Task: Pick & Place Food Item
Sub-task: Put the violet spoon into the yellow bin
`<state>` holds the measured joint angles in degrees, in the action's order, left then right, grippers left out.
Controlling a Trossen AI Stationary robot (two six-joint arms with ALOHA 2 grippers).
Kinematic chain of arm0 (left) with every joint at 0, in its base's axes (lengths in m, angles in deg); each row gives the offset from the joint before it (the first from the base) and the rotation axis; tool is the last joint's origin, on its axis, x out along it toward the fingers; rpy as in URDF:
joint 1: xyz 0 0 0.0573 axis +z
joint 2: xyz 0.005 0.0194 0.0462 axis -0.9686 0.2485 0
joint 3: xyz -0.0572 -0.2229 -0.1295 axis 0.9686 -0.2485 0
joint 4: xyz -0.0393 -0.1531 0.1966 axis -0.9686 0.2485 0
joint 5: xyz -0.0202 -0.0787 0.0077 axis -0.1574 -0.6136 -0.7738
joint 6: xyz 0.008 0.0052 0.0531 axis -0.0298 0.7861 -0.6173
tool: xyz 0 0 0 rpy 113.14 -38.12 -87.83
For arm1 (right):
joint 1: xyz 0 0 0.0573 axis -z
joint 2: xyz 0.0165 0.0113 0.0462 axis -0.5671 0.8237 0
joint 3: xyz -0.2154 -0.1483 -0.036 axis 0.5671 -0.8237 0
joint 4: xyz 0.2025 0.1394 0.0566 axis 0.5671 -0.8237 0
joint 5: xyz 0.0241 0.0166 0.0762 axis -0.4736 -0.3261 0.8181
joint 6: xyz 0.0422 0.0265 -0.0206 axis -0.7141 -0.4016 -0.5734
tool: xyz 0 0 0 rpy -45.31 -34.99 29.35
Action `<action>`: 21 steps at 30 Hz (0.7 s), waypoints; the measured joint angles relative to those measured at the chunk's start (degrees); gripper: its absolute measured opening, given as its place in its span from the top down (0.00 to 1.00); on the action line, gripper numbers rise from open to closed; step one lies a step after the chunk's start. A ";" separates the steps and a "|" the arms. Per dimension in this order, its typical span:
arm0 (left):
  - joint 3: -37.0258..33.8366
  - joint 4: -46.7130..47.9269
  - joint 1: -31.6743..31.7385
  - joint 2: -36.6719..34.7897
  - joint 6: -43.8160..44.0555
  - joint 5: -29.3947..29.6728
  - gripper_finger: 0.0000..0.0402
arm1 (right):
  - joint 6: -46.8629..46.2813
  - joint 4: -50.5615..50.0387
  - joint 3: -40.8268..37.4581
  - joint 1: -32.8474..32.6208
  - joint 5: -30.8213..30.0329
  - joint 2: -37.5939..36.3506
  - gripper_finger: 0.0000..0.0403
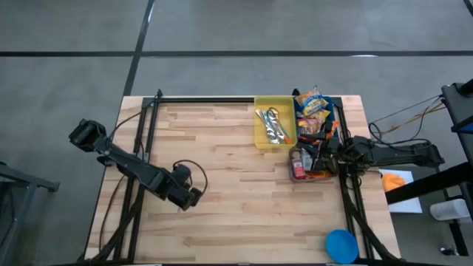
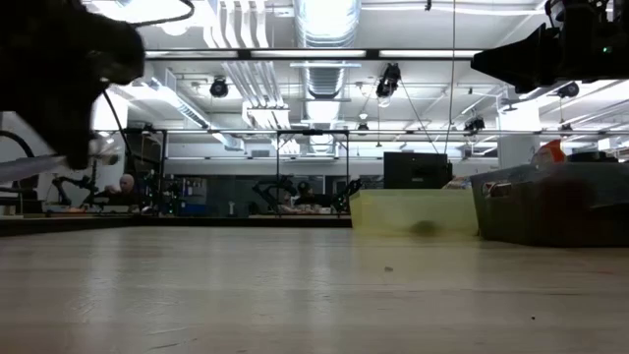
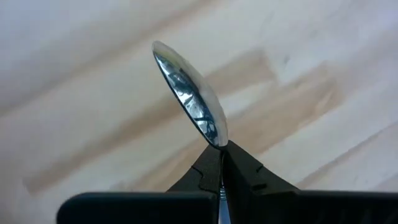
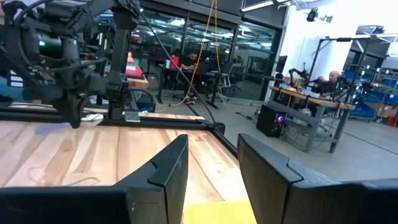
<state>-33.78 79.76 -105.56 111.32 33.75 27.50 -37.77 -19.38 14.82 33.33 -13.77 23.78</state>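
Left gripper sits over the bare wooden table, left of centre & toward the front edge. Its fingers are pressed together on the handle of a metal spoon; the bowl sticks out past the fingertips, above the wood, shiny side showing in the left wrist view.

Right gripper is at the right side of the table, over the dark bin w/ snack packets & other food items. Fingers stand partly apart w/ a gap between them, nothing seen held. Can't tell if it touches anything in the bin.

Yellow tray stands just left of the dark bin, touching or nearly so, w/ cutlery lying in it. Blue round lid or bowl lies at the front right corner, well apart from the rest.

In the low view the tray & bin show at right, far across the wood
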 joint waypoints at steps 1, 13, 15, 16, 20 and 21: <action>0.34 -0.04 0.45 0.00 -1.23 1.42 0.98 | 0.00 -0.02 0.00 0.00 0.00 0.00 0.66; 1.42 -15.70 9.20 0.00 -26.01 20.41 0.98 | 0.00 -0.02 0.00 -0.01 0.00 0.00 0.66; 1.42 -19.70 11.09 0.00 -32.07 21.65 0.98 | 0.00 0.00 0.00 0.00 0.00 -0.01 0.66; 1.42 -22.01 12.05 0.00 -35.21 21.97 0.98 | 0.00 -0.02 0.00 -0.02 0.00 0.00 0.66; 1.33 -31.94 16.34 0.00 -47.21 22.10 0.98 | 0.00 -0.02 0.00 -0.02 0.00 0.00 0.66; 1.33 -35.37 17.48 0.01 -50.31 22.12 0.98 | 0.00 0.00 0.00 0.00 0.00 0.00 0.66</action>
<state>-32.45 44.39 -88.08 111.32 -16.56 49.62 -37.77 -19.38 14.82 33.33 -13.77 23.78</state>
